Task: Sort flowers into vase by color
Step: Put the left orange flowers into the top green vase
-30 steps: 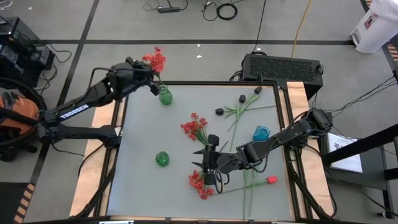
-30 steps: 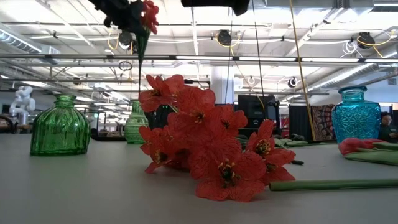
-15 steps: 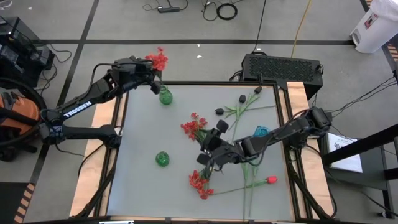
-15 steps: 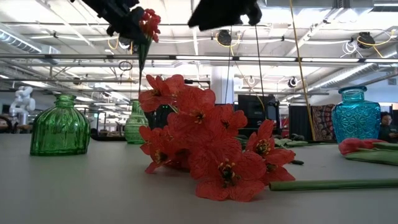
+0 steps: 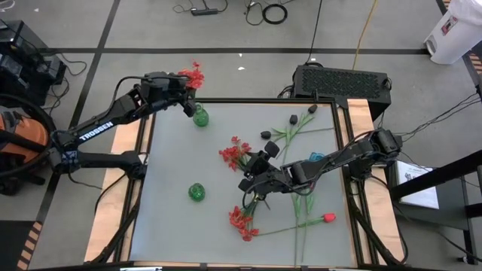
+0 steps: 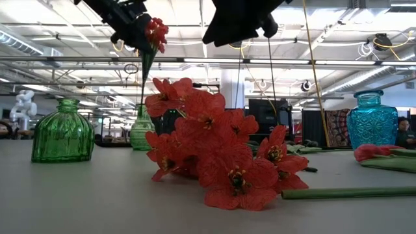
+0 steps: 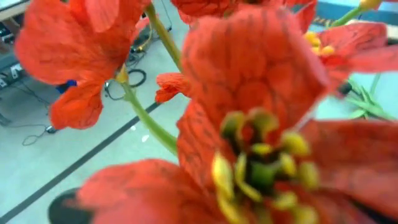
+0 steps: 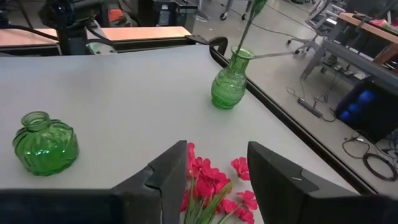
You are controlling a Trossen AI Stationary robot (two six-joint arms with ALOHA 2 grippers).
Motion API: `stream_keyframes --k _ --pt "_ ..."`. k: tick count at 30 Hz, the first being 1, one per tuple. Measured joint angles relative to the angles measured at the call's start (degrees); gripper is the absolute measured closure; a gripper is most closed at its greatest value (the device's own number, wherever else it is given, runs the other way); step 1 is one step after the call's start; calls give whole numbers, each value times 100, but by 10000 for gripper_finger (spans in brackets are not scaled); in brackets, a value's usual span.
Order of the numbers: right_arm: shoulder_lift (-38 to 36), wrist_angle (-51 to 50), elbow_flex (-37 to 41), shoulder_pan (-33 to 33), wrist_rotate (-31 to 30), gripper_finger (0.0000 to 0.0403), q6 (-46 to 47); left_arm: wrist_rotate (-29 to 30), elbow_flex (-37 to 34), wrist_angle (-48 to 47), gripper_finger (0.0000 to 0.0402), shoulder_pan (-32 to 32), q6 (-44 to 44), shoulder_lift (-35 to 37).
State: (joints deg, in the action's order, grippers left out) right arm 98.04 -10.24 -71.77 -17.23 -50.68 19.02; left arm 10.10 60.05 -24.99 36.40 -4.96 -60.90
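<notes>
Starting at your left, the left gripper [image 5: 186,92] sits over the far-left corner of the table, its jaws pinched almost closed on the thin green stem of a red spray [image 5: 194,74]. Your left wrist view is filled with its petals: papery, veined red cloth with yellow-green stamens at the centre. The stem's lower end hangs down into the neck of the tall green vase [image 5: 199,117], a ribbed, bulbous glass bottle standing near the table's far edge. Nearer you stands the squat green vase [image 5: 196,193], round and ridged like a pumpkin, also glass.

Moving to the middle of the grey table [image 5: 173,158], a second red spray [image 5: 235,153] lies flat, and a third [image 5: 241,221] lies near the front edge; in the low view that one [image 6: 214,153] shows broad, crinkled fabric blossoms. The right gripper [image 5: 254,179] hovers between these two, above the table, its jaws standing moderately apart and holding nothing; your right wrist view shows red blossoms on the table below the gap between the dark, blocky fingers [image 8: 168,171].

Further right, long green stems [image 5: 297,132] with small black blooms lie crossed near the far edge. A faceted blue glass vase [image 5: 315,160] sits beside the right arm, and a red tulip-like bud [image 5: 328,218] lies on its side near the front.
</notes>
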Motion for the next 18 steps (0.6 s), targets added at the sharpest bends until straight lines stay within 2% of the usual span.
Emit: stream_keyframes --k 11,18 --pt "0 -160 0 -68 2 243 -7 -153 -2 -95 262 0 18 -288" --pt "0 -212 0 -67 0 243 43 -10 -4 -657 245 0 156 -271"
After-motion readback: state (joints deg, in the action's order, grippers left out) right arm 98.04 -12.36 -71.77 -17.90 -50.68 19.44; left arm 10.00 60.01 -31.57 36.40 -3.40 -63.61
